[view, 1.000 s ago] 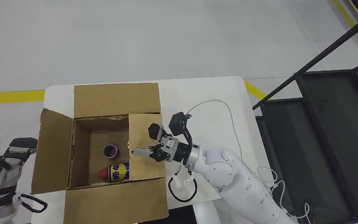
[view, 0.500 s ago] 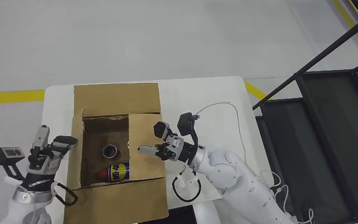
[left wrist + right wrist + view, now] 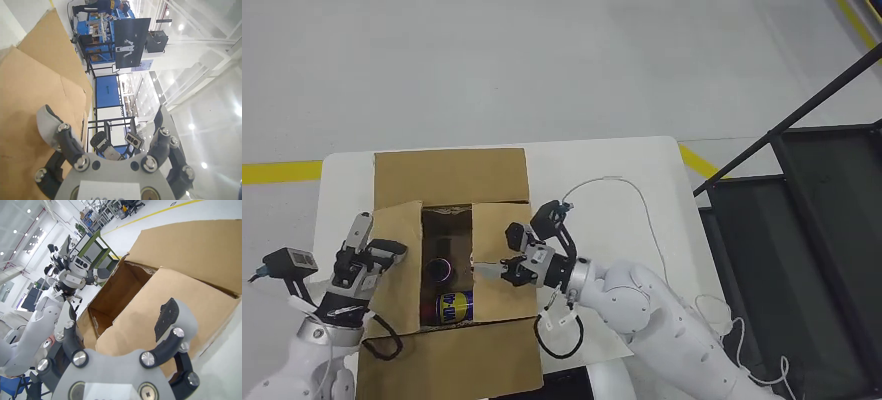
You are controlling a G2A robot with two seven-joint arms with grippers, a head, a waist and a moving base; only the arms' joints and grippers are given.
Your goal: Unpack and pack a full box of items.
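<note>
Table (image 3: 622, 180): bears box (image 3: 450, 178).
Left gripper (image 3: 377, 238): agape, empty, against box's left flap (image 3: 402, 285) to shut it.
Right gripper (image 3: 504, 255): agape, empty, pinning right flap (image 3: 492, 300).

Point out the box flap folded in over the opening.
The flap at the right pincer: it lies across the opening; the far flap and near flap spread outward, the flap at the left pincer stands raised.

My arms (image 3: 637, 300): glossy white rounded shells; a thin white cable (image 3: 614, 179) trails off one.
My left gripper (image 3: 103, 113): grey plate, black links, silver screws.
My right gripper (image 3: 121, 311): same build, black ribbed pad (image 3: 167, 315).
</note>
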